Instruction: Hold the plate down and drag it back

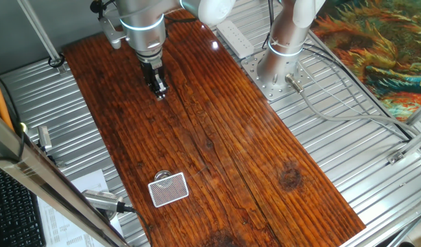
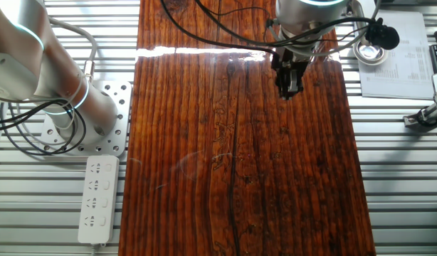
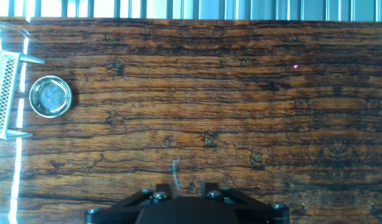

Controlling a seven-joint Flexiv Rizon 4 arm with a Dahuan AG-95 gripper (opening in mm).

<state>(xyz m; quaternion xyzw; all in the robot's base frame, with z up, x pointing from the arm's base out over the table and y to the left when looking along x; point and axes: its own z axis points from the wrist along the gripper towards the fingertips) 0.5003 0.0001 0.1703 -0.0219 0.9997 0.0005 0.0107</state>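
The gripper point(image 1: 159, 88) hangs above the far end of the wooden board point(image 1: 224, 151), fingers half open, holding nothing. The plate point(image 1: 162, 175) lies well apart at the near end, touching the small rack.

The tabletop point(image 1: 217, 158) was dark reddish-brown wood with strong black grain, its finish glossy enough to throw white glare streaks near the top of the other fixed view. Around it lay ribbed, matt silver metal decking point(image 1: 334, 144). The plate point(image 3: 50, 96), at the left of the hand view, was polished silver metal with a bright rim and a duller, greyer centre. Just beside it, at the frame's left edge, the small rack looked white with a fine mesh-like pattern. The gripper point(image 1: 158, 86) was matt black, below a brushed silver metal arm housing point(image 1: 138, 20). The power strip point(image 2: 98, 198) looked like smooth white plastic. Printed paper sheets point(image 2: 400, 67) lay at the upper right of the other fixed view.
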